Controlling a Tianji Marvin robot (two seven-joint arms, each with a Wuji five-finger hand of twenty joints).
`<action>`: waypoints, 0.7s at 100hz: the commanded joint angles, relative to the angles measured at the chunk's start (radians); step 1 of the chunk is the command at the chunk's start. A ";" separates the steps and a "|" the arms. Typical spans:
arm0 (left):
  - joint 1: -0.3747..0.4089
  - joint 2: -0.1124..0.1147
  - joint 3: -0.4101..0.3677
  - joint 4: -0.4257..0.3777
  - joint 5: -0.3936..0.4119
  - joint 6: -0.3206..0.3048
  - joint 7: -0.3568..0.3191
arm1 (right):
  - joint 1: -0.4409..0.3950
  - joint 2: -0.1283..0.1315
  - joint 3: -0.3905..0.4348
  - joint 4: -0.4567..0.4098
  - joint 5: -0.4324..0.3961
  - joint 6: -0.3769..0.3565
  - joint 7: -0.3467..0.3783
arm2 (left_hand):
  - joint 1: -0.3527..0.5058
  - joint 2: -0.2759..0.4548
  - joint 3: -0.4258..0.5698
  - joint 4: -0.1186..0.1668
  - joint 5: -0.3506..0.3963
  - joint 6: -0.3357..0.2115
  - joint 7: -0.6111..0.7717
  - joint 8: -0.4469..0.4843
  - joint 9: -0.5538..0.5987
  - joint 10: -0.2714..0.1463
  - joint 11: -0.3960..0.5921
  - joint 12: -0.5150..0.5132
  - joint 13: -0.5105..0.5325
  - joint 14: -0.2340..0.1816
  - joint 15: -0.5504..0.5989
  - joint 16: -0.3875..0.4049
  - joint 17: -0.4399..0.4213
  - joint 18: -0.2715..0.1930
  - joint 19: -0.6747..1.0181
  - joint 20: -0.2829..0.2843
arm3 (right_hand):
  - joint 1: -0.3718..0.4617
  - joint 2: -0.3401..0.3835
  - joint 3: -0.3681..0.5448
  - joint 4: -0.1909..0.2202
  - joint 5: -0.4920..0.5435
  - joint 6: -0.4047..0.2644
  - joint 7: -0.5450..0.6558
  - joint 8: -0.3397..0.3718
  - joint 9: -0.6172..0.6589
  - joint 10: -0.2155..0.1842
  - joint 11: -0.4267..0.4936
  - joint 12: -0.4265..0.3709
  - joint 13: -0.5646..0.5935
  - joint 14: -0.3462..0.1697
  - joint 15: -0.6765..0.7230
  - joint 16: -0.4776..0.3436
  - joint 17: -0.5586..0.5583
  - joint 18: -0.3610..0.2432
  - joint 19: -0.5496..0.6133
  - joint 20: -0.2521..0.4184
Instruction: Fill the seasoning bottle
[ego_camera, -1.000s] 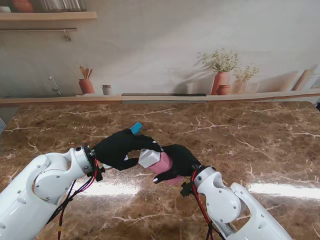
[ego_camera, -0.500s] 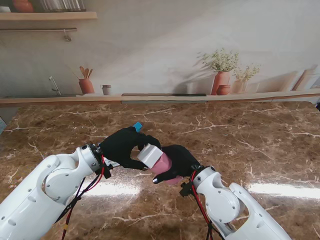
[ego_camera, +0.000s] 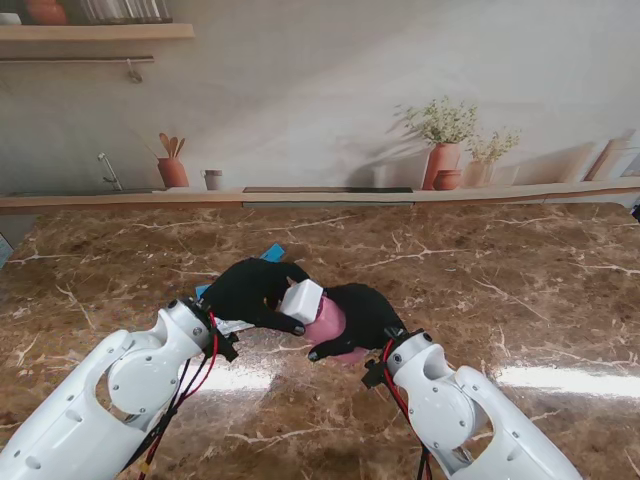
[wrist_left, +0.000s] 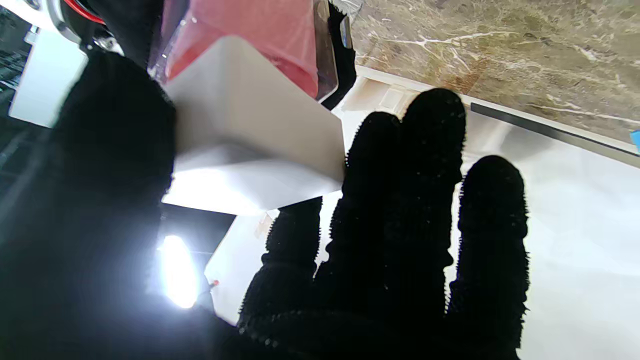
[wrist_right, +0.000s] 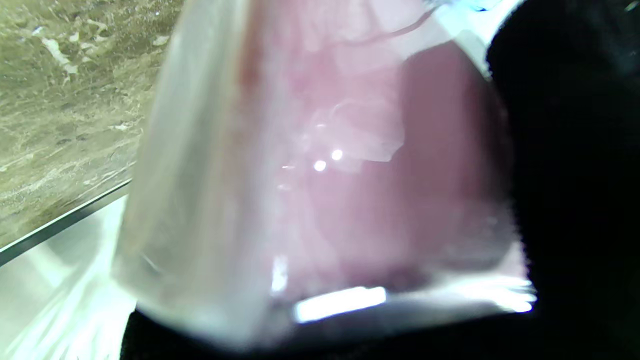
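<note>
Right hand wraps the pink seasoning bottle above the table while left hand pinches its white cap; smooth, likely slippery plastic, best gripped around the body.

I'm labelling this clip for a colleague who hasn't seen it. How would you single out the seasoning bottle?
Look at the middle of the brown marble table, where the two black-gloved hands meet. The seasoning bottle is the pink, clear-walled container in the right hand. Its white square cap, gripped by the left hand, marks it.
</note>
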 joint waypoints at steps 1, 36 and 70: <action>0.012 -0.010 -0.003 -0.002 0.001 0.019 0.011 | -0.005 -0.009 -0.010 -0.001 0.014 -0.012 0.009 | 0.141 0.141 0.189 0.037 0.197 -0.028 0.330 0.055 0.063 -0.072 0.024 -0.012 0.056 0.004 0.037 -0.012 0.018 0.025 0.062 -0.011 | 0.398 0.351 0.536 0.055 0.219 -0.325 0.289 0.134 0.035 -0.161 0.054 0.004 0.087 -0.103 0.123 0.041 0.014 -0.029 0.045 0.028; 0.037 -0.028 -0.017 -0.026 -0.018 0.112 0.074 | -0.001 -0.023 -0.018 0.040 -0.017 -0.014 -0.073 | 0.110 0.146 0.206 0.033 0.252 -0.004 0.308 0.063 0.124 -0.066 0.026 -0.037 0.100 0.002 0.077 -0.046 0.082 0.016 0.117 -0.058 | 0.392 0.359 0.523 0.055 0.216 -0.329 0.290 0.134 0.031 -0.164 0.050 -0.003 0.087 -0.106 0.121 0.039 0.014 -0.029 0.045 0.027; 0.051 -0.022 -0.061 -0.037 0.035 0.120 0.071 | -0.010 -0.036 -0.002 0.066 0.003 -0.015 -0.125 | 0.109 0.149 0.200 0.031 0.253 -0.020 0.302 0.054 0.126 -0.070 0.019 -0.049 0.096 0.000 0.095 -0.079 0.081 0.014 0.133 -0.082 | 0.380 0.375 0.489 0.062 0.184 -0.330 0.278 0.128 0.020 -0.163 0.038 -0.028 0.071 -0.101 0.091 0.024 0.000 -0.029 0.013 0.012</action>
